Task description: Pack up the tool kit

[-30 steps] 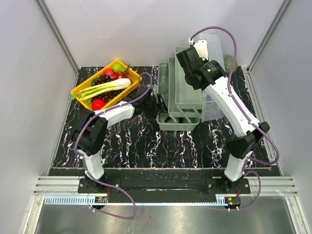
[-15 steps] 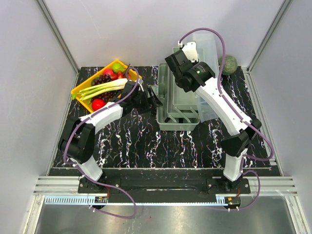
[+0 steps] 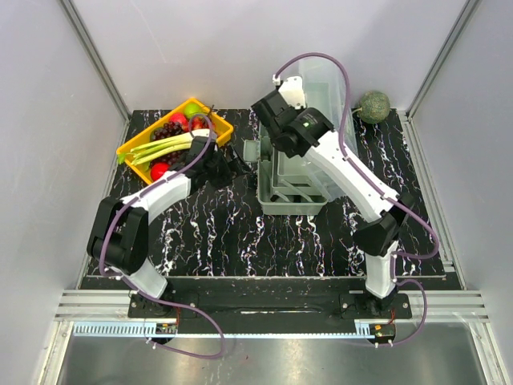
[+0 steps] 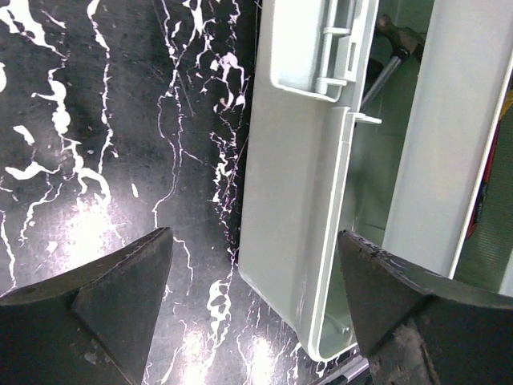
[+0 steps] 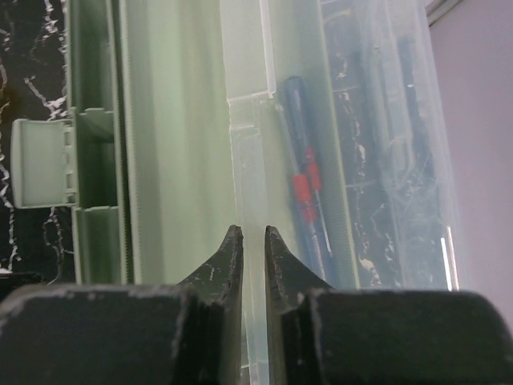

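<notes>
Your right gripper (image 5: 252, 233) is pinching the clear lid (image 3: 321, 80) by its thin edge. It's probably light, slick, bendy plastic, so hold near the middle. Your left gripper (image 4: 255, 237) hangs wide open beside the toolbox (image 3: 292, 200), in the middle of the table (image 3: 240, 233).

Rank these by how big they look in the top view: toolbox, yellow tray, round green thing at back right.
Largest: toolbox, even though it is partly covered.
Next: yellow tray.
Smallest: round green thing.
</notes>
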Robot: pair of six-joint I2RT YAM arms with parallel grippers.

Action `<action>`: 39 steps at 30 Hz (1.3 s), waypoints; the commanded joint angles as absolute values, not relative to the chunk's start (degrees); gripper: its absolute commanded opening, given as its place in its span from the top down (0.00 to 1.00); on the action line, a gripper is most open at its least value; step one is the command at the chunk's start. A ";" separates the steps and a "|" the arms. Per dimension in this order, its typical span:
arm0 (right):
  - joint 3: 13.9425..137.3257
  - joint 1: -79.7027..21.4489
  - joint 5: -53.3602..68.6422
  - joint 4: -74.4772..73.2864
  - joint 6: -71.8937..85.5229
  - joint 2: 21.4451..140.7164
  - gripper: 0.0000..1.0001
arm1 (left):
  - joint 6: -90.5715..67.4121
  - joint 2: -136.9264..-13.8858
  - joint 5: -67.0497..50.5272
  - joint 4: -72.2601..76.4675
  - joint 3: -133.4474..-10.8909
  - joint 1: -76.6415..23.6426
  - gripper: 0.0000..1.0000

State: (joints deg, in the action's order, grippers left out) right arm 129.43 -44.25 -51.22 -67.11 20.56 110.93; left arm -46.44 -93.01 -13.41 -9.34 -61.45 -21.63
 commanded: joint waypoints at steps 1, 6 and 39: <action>131.30 -46.67 -49.75 -61.88 24.17 114.16 1.00 | -47.55 -89.65 -10.55 -7.82 -59.94 -20.66 0.13; 135.34 -48.77 -49.75 -61.44 25.22 117.07 0.89 | -48.16 -88.95 -8.01 -10.54 -59.50 -19.87 0.13; 75.78 -46.16 -33.59 -39.19 22.14 66.11 0.01 | -46.57 -96.85 -20.04 -4.49 -62.67 -10.90 0.25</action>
State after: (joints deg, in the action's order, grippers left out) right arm 81.54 -50.50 -37.78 -40.73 19.55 71.48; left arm -45.12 -94.83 -15.11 -10.96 -62.02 -10.70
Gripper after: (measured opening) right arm 0.991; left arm 0.768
